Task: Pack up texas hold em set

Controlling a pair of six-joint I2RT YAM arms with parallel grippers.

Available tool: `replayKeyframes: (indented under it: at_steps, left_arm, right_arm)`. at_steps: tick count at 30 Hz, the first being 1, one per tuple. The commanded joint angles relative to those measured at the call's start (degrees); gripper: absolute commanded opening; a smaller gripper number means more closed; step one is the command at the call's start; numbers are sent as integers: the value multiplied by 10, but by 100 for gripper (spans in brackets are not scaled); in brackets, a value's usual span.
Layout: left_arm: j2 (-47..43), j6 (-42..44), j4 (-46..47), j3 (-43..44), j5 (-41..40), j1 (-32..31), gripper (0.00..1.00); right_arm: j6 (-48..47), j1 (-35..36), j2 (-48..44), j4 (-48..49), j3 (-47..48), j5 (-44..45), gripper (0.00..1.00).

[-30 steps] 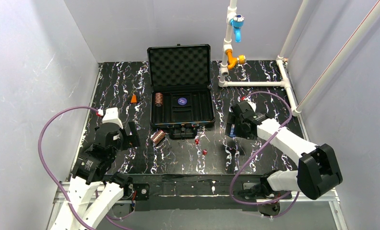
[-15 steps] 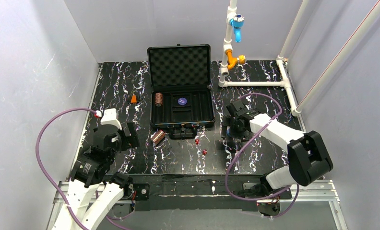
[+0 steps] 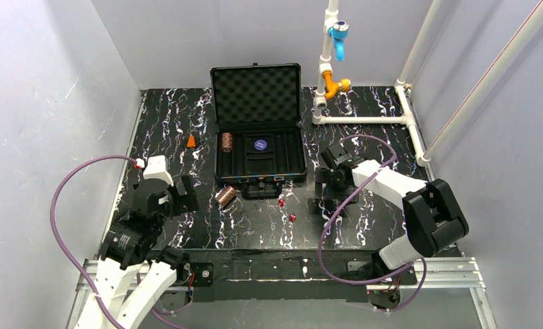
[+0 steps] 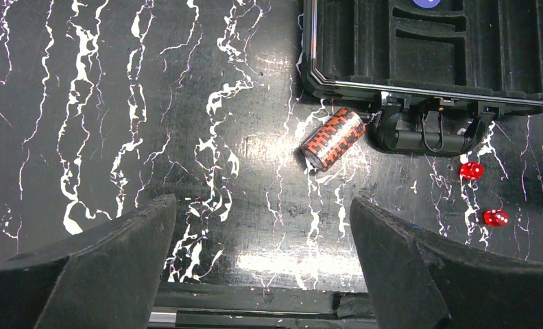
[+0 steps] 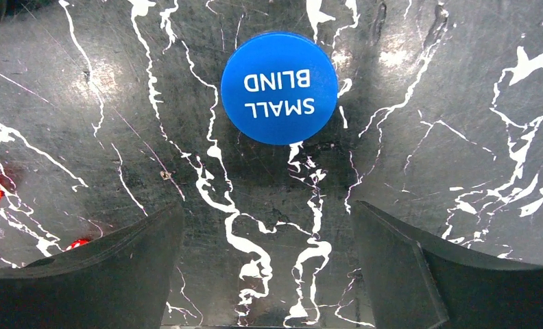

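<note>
The black briefcase (image 3: 293, 147) lies open at the table's middle, foam lid up. One copper-brown chip stack (image 3: 226, 142) and one blue disc (image 3: 260, 144) sit in its tray. The other chip stack (image 3: 225, 196) lies on its side on the table by the case's front left corner, also in the left wrist view (image 4: 332, 138). Two red dice (image 3: 281, 202) (image 3: 292, 217) lie in front of the case. My right gripper (image 3: 326, 192) is open above the "SMALL BLIND" blue disc (image 5: 279, 88), which lies flat just ahead of the fingertips. My left gripper (image 3: 188, 194) is open and empty, left of the loose stack.
A small orange cone (image 3: 191, 141) stands left of the case. White pipework (image 3: 365, 119) with a blue and orange valve runs along the back right. Grey walls close in both sides. The case's latch handle (image 4: 426, 133) juts out at its front.
My right arm has swung in and turned its wrist, bringing the gripper left toward the case and dice, over the blue disc. The left arm has barely moved.
</note>
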Motion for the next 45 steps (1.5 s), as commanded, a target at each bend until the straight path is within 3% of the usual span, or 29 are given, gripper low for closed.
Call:
replayKeyframes:
  at_steps: [1,18,31,45]
  left_arm:
    - [-3,2,2,-5,-14,3,98]
    - [-6,2,2,-6,-18,2,98]
    - [-6,1,1,-6,-23,2,98]
    - [-2,0,0,-6,-23,3,98]
  right_arm:
    - [-9,-2,12,0,16,-13,98]
    - [-13,-2,46,24,18,13,98]
    - [-31,-7,132,32,86,66,81]
    - [-44,-18,149,35,87,92,81]
